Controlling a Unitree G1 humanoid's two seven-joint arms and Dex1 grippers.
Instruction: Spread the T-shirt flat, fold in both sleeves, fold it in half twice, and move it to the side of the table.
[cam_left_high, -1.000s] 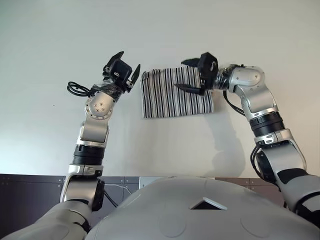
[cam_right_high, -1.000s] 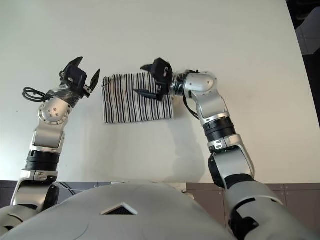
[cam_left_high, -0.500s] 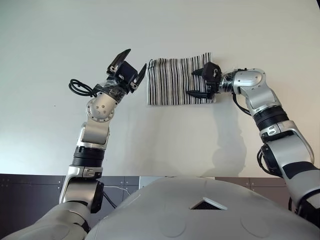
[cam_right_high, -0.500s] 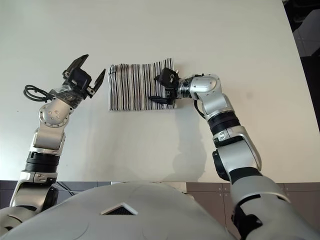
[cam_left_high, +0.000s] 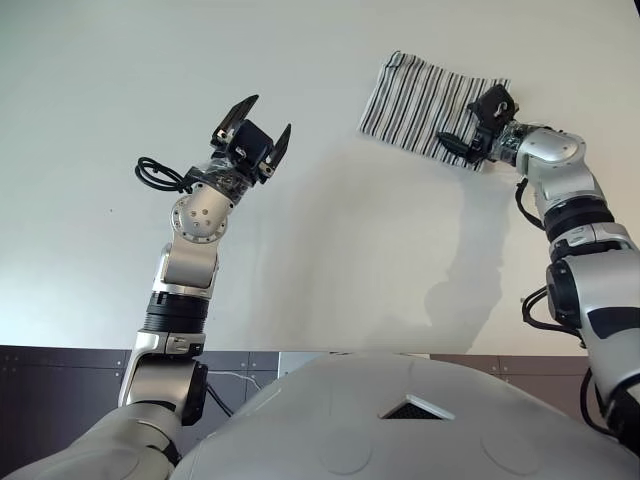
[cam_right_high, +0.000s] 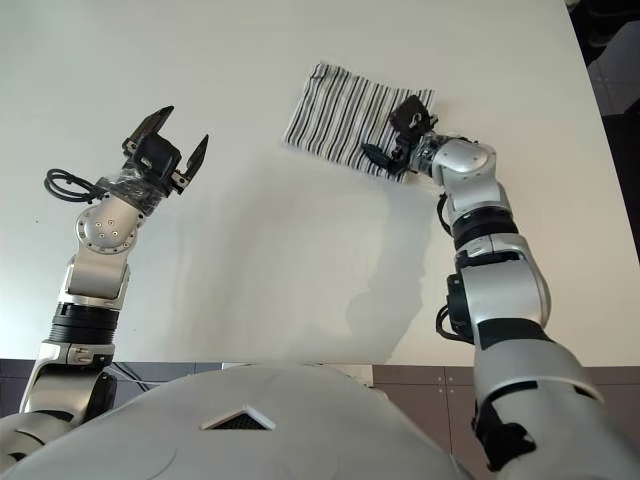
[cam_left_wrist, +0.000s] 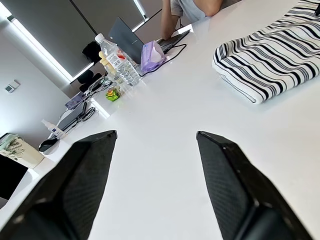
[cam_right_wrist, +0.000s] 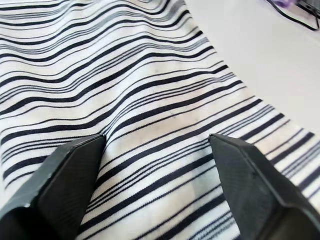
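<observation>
The folded T-shirt (cam_left_high: 432, 95), a striped rectangle already doubled into a compact packet, lay on the white table (cam_left_high: 330, 280) in the upper right of the left eye view, tilted so that its long edge ran down toward the right. The right gripper (cam_left_high: 472, 122) sat on the packet's lower right corner with its 2 fingers spread. In the right wrist view the stripes ran flat between the fingers (cam_right_wrist: 65, 185), with no fold caught between them, so it appeared to be pressing down and sliding the cloth rather than pinching it. That would suit the last step, moving the shirt to the table's side without undoing the folds. The left gripper (cam_left_high: 256, 126) was raised at centre left, its fingers also spread and holding nothing, well apart from the shirt, probably kept out of the way. Compared with 1 s earlier, the shirt had travelled from upper centre, where it lay square to the frame beside the left gripper, up and to the right, and had rotated. The right arm had stretched out with it, while the left arm had hardly shifted.
</observation>
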